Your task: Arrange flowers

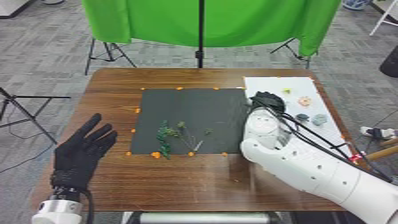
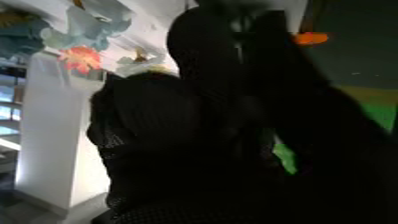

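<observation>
In the head view my right hand (image 1: 267,102) is over the seam between the dark mat (image 1: 202,107) and the white sheet; whether it holds anything is hidden. Green stems (image 1: 163,137) and thin sprigs (image 1: 188,137) lie on the mat's lower part. On the sheet are a yellow-green flower (image 1: 287,91), a pink flower (image 1: 305,101) and blue-grey flowers (image 1: 319,119). My left hand (image 1: 82,152) is open above the table's left side. In the right wrist view my right hand (image 2: 204,125) is dark, with a coral flower (image 2: 82,59) and pale blue flowers (image 2: 89,27) beyond it.
The white sheet (image 1: 277,82) covers the brown table's (image 1: 115,90) right part. Small orange markers (image 1: 155,155) edge the mat. Behind the table hangs a green cloth (image 1: 160,22) on a black stand. Bare wood lies between the mat and the near edge.
</observation>
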You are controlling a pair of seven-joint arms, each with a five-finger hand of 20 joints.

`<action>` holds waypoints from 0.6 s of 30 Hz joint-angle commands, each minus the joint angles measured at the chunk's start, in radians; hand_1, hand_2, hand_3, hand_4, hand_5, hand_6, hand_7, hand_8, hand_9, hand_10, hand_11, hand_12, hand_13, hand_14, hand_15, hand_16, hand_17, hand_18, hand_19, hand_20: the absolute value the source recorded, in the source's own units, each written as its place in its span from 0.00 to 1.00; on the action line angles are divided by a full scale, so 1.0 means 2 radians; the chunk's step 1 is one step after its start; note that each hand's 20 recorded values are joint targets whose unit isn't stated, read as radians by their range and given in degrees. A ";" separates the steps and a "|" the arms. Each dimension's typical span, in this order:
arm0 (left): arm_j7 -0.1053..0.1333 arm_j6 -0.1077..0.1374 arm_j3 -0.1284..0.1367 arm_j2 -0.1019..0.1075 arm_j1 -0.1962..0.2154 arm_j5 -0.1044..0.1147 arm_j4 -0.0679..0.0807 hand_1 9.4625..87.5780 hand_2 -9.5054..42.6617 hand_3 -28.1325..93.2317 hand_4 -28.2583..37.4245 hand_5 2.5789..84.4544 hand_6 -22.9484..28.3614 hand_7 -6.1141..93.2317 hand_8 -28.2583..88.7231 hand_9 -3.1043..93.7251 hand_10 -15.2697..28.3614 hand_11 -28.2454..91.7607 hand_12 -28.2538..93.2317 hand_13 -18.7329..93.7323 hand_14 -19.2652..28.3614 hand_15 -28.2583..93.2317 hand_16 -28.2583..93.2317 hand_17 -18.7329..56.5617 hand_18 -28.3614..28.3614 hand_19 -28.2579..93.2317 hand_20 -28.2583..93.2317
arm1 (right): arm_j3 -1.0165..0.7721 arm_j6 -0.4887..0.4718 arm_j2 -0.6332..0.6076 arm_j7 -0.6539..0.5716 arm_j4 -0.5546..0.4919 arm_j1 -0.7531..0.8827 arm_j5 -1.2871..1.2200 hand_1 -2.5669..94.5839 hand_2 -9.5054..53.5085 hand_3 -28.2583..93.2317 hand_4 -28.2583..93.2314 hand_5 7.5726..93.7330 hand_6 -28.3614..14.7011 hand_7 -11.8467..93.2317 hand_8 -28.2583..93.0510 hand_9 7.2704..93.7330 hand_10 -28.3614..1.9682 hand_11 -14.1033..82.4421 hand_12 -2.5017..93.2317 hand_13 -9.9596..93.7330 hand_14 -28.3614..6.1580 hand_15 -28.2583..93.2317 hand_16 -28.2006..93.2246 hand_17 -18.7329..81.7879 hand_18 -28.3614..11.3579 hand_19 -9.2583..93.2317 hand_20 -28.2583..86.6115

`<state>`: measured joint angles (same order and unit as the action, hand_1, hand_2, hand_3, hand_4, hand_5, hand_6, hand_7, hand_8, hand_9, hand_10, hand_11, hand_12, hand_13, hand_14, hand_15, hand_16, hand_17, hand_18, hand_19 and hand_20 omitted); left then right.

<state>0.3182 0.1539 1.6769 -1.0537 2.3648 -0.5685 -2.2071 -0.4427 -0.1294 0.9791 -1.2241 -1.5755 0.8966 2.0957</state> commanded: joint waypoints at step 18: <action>0.001 0.007 0.009 -0.004 0.022 0.000 -0.006 0.17 0.29 0.91 0.05 0.42 0.62 0.18 0.16 0.40 0.83 0.42 0.32 0.37 1.00 0.64 0.16 0.10 0.98 0.69 0.24 | -0.052 0.125 -0.051 0.020 -0.098 0.072 0.074 0.61 0.00 0.83 0.00 0.98 0.58 0.30 0.31 1.00 0.59 0.60 0.22 0.94 0.62 0.81 0.41 0.71 0.17 1.00 0.59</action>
<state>0.3219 0.1602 1.6856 -1.0531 2.3813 -0.5659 -2.2103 -0.4882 0.1157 0.8696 -1.2034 -1.6597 1.0005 2.1990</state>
